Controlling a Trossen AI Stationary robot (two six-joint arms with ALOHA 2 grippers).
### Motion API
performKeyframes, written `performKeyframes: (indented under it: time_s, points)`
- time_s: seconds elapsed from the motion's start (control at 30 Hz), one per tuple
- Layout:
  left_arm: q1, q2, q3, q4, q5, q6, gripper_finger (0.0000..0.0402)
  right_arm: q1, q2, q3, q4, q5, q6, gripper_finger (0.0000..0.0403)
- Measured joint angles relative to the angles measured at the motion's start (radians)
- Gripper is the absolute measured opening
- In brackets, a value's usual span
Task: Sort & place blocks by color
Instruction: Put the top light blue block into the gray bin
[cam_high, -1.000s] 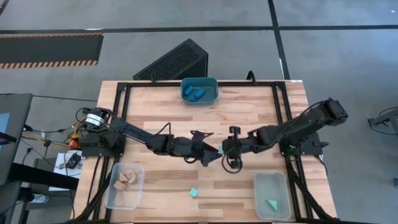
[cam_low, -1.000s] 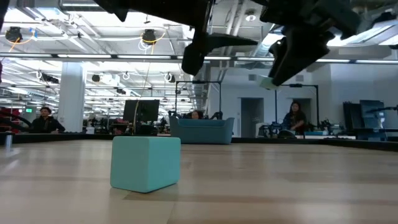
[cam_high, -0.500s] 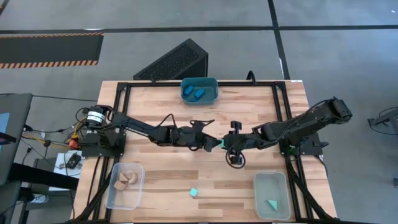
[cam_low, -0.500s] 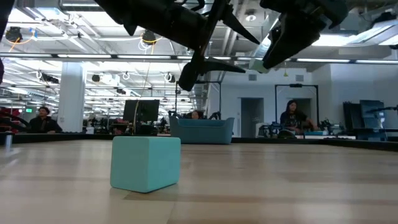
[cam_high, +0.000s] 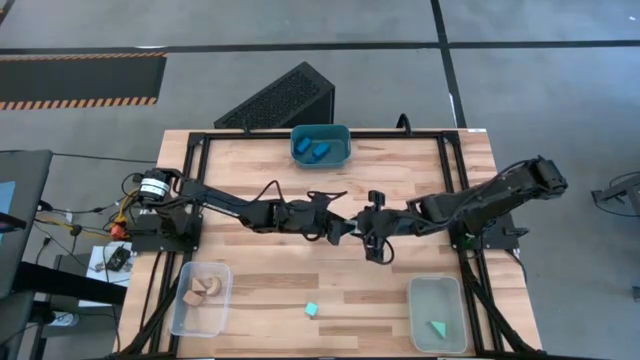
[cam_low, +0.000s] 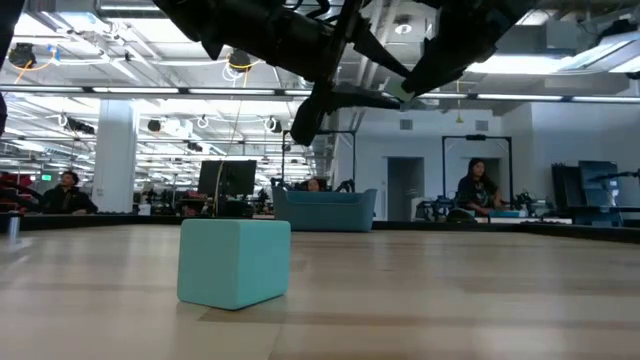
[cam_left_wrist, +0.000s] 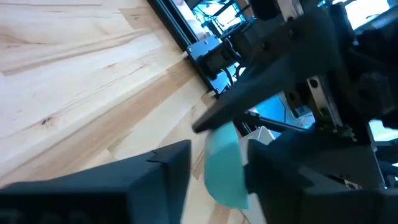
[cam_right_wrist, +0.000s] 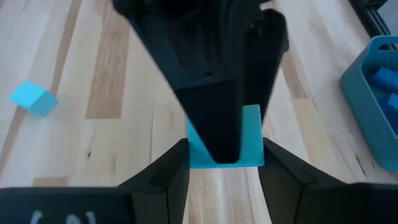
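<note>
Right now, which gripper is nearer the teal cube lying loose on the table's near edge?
Left, narrowly. The left gripper hangs up-table of the teal cube; the right gripper hangs farther toward the right.

Surface: wooden table (cam_high: 260, 170), light planks, black frame.
Far edge: teal bin (cam_high: 320, 145).
Near left: clear bin (cam_high: 201, 298).
Near right: clear bin (cam_high: 437, 314).
Loose: cyan cube (cam_high: 311, 310), near edge.

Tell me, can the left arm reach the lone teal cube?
Probably yes: bare table lies between the left gripper and the cube, though its open fingers straddle the right gripper's block.
</note>
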Motion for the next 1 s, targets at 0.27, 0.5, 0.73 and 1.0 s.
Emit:
performKeyframes:
  time_s: [0.27,0.5,0.73,1.0]
  points:
    - [0.024,0.0,0.0,0.0,0.011,0.014,0.0039,-0.025,0.0,0.002,-0.009,0.002,0.001,0.0182]
    - [0.029,0.001,0.005,-0.01,0.008,0.07,0.004,-0.017,-0.096,0.121,-0.213,0.037,0.011,0.0213]
    - [-0.041,0.044,0.09,0.0,-0.027,0.421,0.0044,-0.035,-0.308,0.171,-0.278,0.125,0.071,0.0228]
    - [-0.076,0.266,0.366,0.021,0.027,0.654,0.0054,-0.03,-0.463,0.172,-0.314,0.122,0.163,0.0208]
